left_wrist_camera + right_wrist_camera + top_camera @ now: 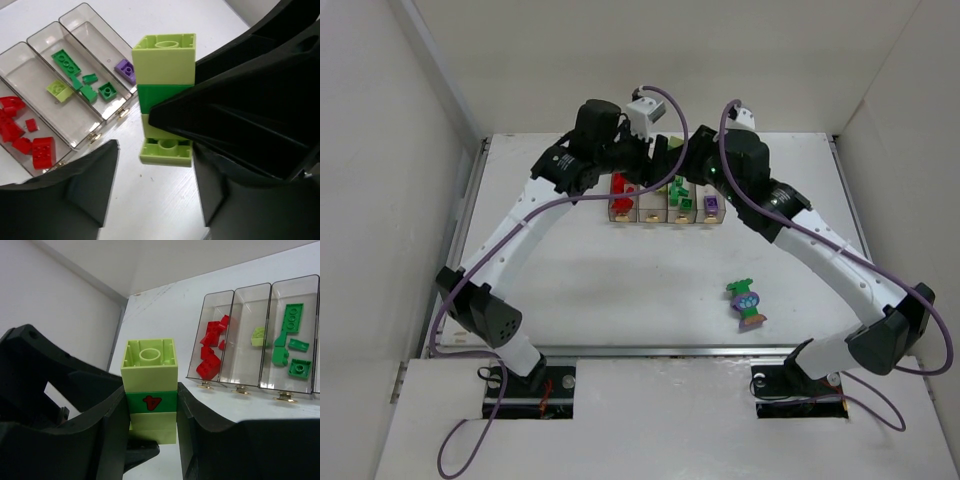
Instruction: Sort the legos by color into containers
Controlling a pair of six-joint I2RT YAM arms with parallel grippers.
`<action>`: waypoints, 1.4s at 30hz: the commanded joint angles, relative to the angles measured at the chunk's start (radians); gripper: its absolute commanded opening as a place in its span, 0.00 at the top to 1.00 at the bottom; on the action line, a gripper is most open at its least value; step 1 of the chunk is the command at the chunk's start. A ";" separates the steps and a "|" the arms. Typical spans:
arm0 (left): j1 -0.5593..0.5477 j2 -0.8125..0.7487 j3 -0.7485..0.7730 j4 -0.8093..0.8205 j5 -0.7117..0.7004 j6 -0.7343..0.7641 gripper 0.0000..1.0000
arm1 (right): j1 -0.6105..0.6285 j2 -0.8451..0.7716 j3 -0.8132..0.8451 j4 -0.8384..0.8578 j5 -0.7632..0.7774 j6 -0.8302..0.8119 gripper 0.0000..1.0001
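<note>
Lime-green-lime lego stack (150,375), red mark on green band, close to containers (653,215), clamped by right end effector (151,410), left end effector (156,155) half-wide around it

The left arm (520,225) and right arm (820,245) meet at the upper centre of the frame, just above a row of four clear bins (665,217). The bins hold red bricks (623,187), green bricks (678,190) and a purple brick (711,204). A purple-and-green clump (747,303) sits alone on the white table (620,290), lower right of centre.
</note>
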 commanded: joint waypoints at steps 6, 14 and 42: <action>-0.002 0.011 0.035 0.040 0.034 -0.035 0.91 | 0.021 -0.041 -0.013 0.060 -0.038 0.018 1.00; -0.002 -0.012 -0.023 0.030 0.025 -0.015 1.00 | 0.021 -0.032 -0.022 0.060 -0.058 0.006 0.56; -0.011 0.053 -0.193 0.064 -0.198 0.116 1.00 | -0.110 -0.050 -0.127 0.020 0.136 -0.043 1.00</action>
